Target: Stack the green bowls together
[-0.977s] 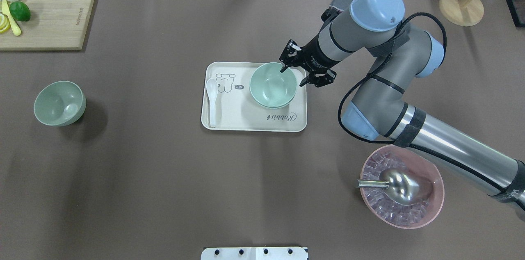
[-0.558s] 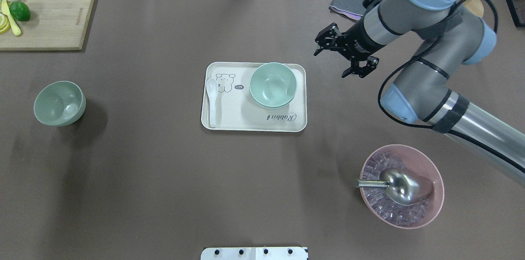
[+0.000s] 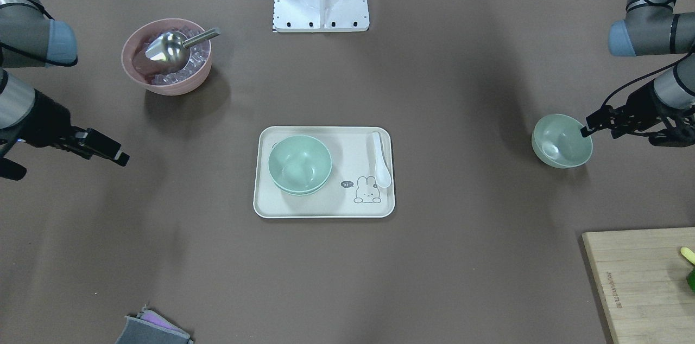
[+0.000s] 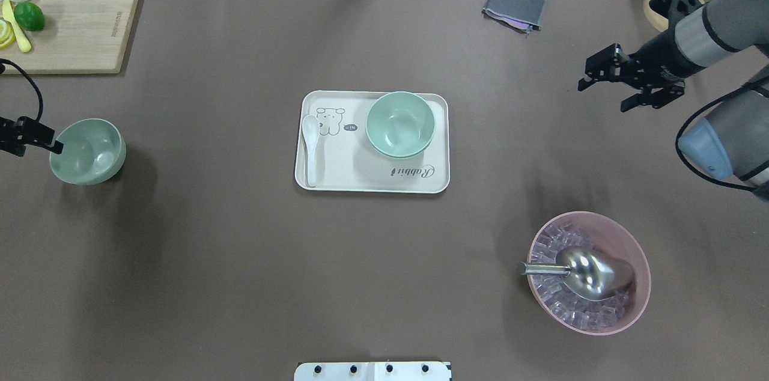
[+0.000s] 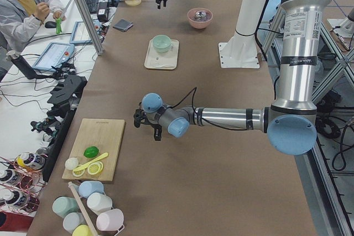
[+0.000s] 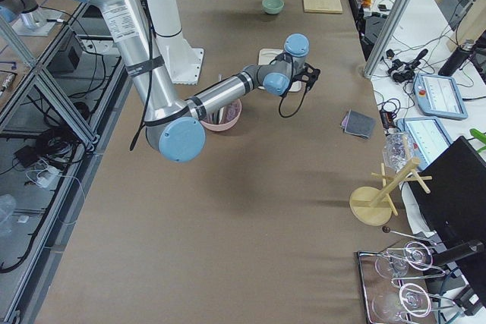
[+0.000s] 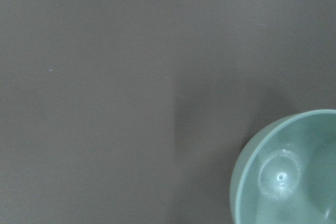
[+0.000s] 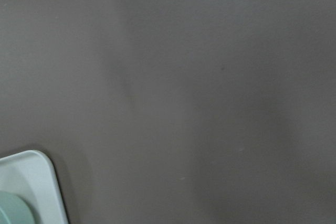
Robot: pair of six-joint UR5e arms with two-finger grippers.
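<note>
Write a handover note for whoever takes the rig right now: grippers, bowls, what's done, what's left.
Right gripper: open, empty, off to the side of the tray.
Left gripper: looks open, one fingertip at the rim of the lone green bowl on the table; no grasp yet.
Stacked green bowls: two nested on the tray, near the white spoon.
Done: two of three stacked.
Left: grasp the lone bowl, carry it to the tray, nest it on the stack.
</note>
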